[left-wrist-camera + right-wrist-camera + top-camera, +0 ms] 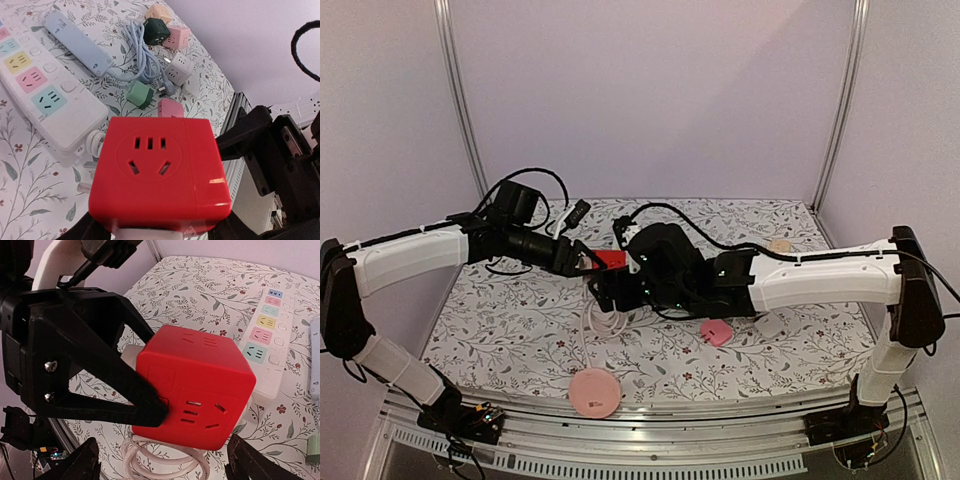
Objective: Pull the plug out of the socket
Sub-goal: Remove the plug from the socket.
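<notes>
View from above: left hand (588,262) clamped on red socket (611,259), held above the counter (510,330); right hand (607,292) just beside it, white cable (604,322) coiled below. Left wrist: socket face fills the view, white plug (145,234) at its lower edge; strip (35,85) beyond. Right wrist: left fingers (100,405) press the socket's sides; right fingers (82,462) wide apart below it.

red socket cube (157,170), white floral-patterned table (520,320)
</notes>
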{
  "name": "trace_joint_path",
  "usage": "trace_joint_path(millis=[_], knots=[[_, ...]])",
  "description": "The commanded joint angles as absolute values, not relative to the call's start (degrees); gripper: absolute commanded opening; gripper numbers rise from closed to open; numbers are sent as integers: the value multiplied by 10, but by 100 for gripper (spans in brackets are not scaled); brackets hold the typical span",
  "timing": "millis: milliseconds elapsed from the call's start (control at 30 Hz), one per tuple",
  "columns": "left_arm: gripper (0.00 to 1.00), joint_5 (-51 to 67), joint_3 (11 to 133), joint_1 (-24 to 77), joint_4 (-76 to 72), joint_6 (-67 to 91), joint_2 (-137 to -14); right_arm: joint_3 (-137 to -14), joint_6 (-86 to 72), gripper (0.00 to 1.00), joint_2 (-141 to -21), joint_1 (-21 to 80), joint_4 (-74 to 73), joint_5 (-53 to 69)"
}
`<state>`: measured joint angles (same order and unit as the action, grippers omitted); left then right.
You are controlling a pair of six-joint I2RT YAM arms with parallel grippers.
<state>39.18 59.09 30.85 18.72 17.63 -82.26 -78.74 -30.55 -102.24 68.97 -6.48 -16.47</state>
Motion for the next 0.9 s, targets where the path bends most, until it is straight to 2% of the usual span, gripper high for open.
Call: trace_joint_path(millis=[0,467,667,767,867], knots=[[30,427,606,307,141,185,-816,-810,-314,86,-1046,693,-93,-207],[30,443,606,309,138,191,-811,-860,-298,79,-1097,699,-87,-272],[30,448,606,309,140,194,-814,-869,-294,58,-1107,700,-72,-296],[31,451,607,310,141,195,-817,-870,-307,42,-1109,701,-71,-303],[34,455,608,310,142,196,-820,-869,-309,34,-1113,705,-65,-298]])
